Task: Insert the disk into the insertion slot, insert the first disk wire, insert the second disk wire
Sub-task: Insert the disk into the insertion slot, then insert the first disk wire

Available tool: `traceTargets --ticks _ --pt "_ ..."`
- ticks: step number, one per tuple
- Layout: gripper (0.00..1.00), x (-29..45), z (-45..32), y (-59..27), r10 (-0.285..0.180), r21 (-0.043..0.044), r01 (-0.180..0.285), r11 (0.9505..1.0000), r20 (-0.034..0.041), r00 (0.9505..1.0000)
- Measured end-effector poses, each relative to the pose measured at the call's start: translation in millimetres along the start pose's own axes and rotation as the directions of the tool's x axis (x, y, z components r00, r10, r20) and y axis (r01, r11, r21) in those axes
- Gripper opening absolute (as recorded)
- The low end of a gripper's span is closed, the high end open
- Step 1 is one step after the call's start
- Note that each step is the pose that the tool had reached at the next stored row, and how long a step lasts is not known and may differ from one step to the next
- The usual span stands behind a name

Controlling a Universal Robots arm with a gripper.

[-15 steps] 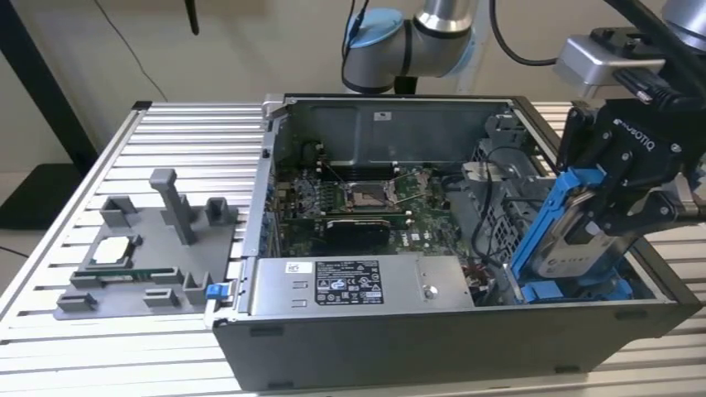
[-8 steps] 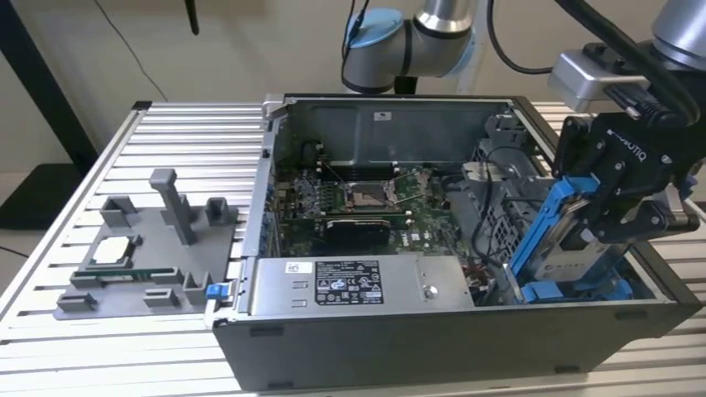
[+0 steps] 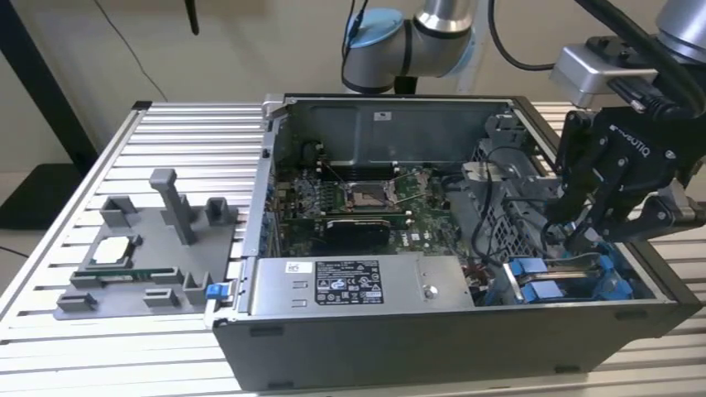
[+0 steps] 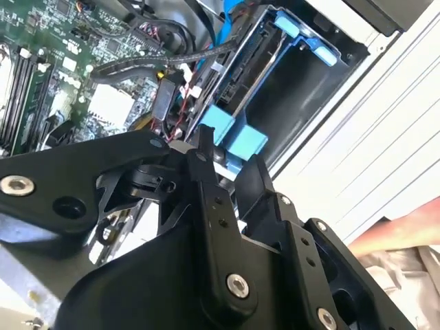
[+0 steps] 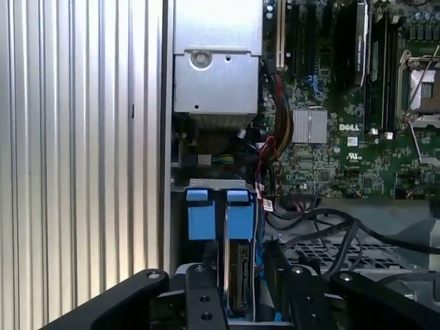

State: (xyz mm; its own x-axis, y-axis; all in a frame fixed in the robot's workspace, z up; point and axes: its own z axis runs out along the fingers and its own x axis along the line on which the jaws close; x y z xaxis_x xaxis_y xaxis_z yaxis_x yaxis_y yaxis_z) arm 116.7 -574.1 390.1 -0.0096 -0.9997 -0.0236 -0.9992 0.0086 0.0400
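The gripper point(image 5: 237, 265) hung inside the case point(image 3: 441, 339) at the exterior view's right. Its jaws were open around the disk point(image 5: 206, 221), which stood on edge, partly seated in the slot point(image 4: 295, 110).

Beige wall point(image 3: 254, 50), ribbed metal table point(image 3: 188, 128)

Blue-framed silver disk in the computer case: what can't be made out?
- Silver disk in bright blue plastic carrier: edge-on in the first wrist view, faces unseen.
- Its near end: behind the black gripper in both wrist views.
- Its depth in the grey sheet-metal slot: gripper blocks the exterior view.
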Motion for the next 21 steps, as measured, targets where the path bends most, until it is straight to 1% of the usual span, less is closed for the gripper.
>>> traceTargets --ticks 6,7,9,10,11,12,13,14,15,17,21 --pt "1.00 -0.4 -16.6 0.7 0.000 -0.0001 0.000 1.0000 0.0000 1.0000" --pt "1.00 -0.5 -18.7 0.8 0.000 -0.0001 0.000 1.0000 -0.0001 1.0000" --pt "1.00 -1.5 -19.2 0.9 0.000 -0.0001 0.000 1.0000 0.0003 1.0000" --pt "1.00 -2.2 -19.4 1.0 0.000 0.0000 0.000 1.0000 0.0016 1.0000" --pt "1.00 -2.5 -19.5 1.2 0.000 0.0007 0.000 1.0000 0.0057 1.0000" --pt "1.00 -2.9 -19.3 1.4 -0.001 0.0028 0.001 1.0000 0.0124 0.9999" --pt "1.00 -3.3 -19.0 1.6 -0.001 0.0067 0.001 1.0000 0.0198 0.9998" --pt "1.00 -3.7 -18.5 1.9 -0.002 0.0112 0.001 0.9999 0.0239 0.9997" --pt "1.00 -3.9 -17.8 2.5 -0.002 0.0173 0.002 0.9998 0.0258 0.9997" --pt "1.00 -4.1 -16.3 3.7 -0.004 0.0296 0.003 0.9996 0.0272 0.9996" --pt "1.00 -5.4 -12.2 6.6 -0.009 0.0574 0.008 0.9983 0.0273 0.9996"
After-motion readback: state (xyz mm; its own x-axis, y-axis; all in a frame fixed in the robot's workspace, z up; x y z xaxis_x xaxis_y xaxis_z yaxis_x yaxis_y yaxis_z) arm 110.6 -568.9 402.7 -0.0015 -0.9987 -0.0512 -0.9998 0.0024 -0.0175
